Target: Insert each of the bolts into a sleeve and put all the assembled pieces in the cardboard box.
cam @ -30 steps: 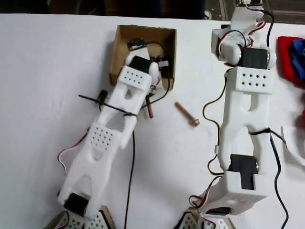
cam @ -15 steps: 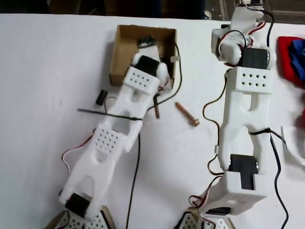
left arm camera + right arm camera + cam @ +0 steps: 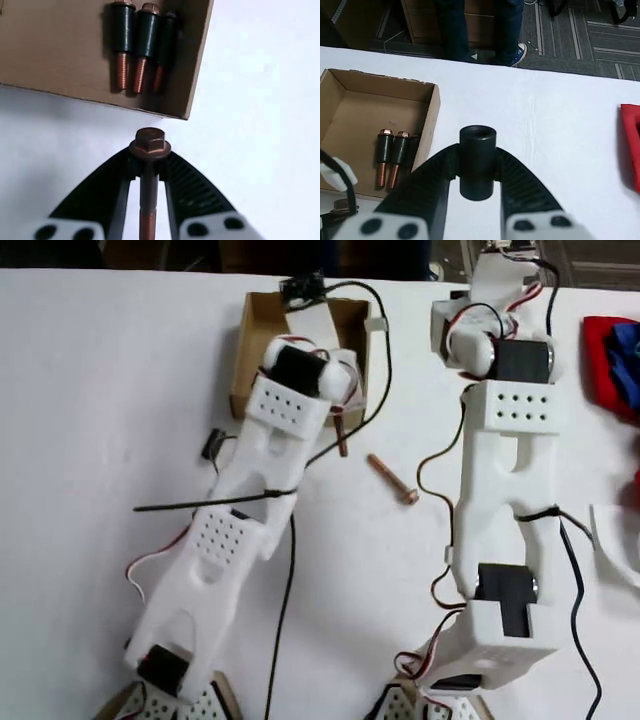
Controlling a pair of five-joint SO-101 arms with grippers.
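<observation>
The left gripper has its fingers closed narrowly on a copper bolt, gripping the shank just under the hex head. In the high view this bolt hangs just below the lower right corner of the cardboard box, which sits upper centre-left. The bolt looks stiff, light and smooth, so it may swivel in the grip. The right gripper clamps a black sleeve by its sides with the bore left open; it looks rigid. Three assembled pieces lie in the box. A loose bolt lies mid-frame on the bench and a loose sleeve left of centre. A black cable drapes over the box rim and could snag.
</observation>
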